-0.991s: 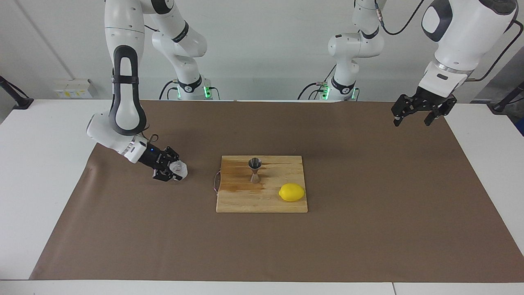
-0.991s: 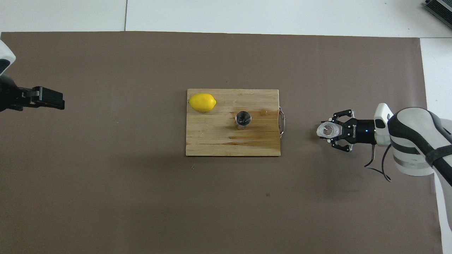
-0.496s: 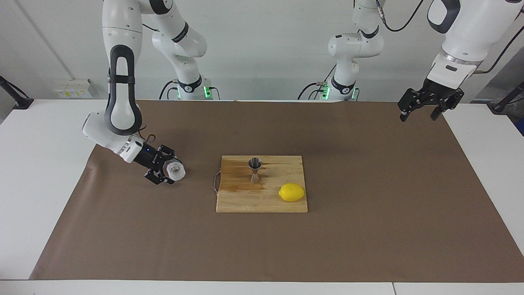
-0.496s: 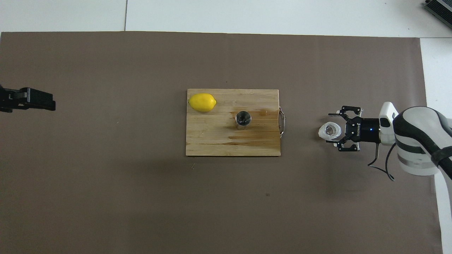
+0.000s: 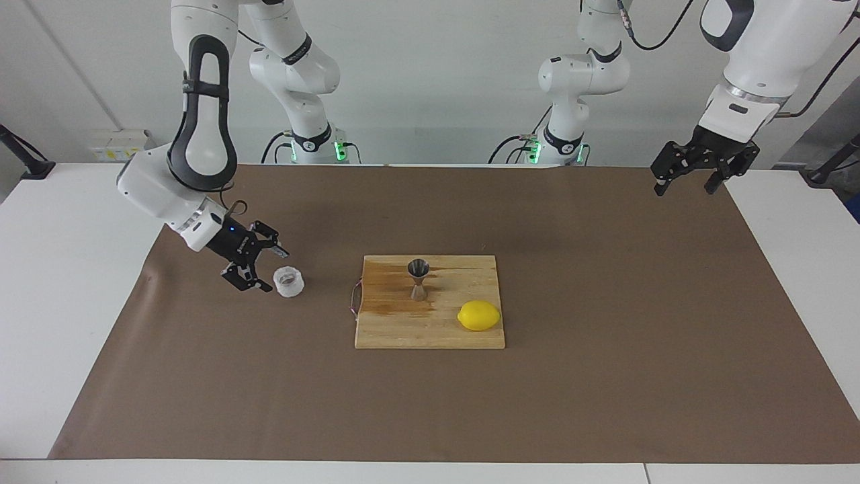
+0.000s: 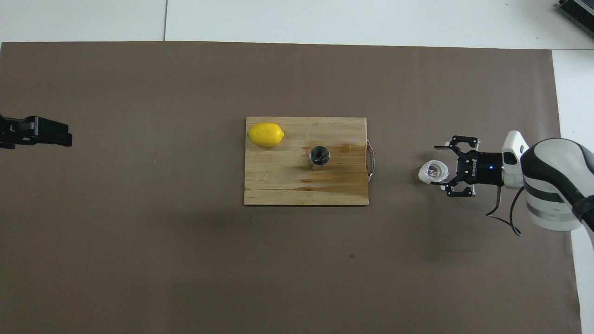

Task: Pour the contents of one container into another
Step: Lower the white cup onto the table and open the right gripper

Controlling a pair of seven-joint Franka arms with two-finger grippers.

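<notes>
Plastic cup (image 5: 289, 281) stands free on the mat, right gripper (image 5: 259, 267) wide open beside it, holding nothing.

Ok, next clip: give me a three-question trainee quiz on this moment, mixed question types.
1. True or false: the right gripper is shut on the plastic cup.
2. Multiple choice: what shares the cutting board with the steel jigger? A) a lime B) a lemon C) a spoon
3. Short answer: where is the left gripper, and what is it doing?

Key
1. False. Its fingers are open and it sits just beside the cup, which stands upright on the brown mat.
2. B, the lemon, on the board farther from the robots than the jigger.
3. Raised over the mat's side edge at the left arm's end, open and empty, waiting.
</notes>
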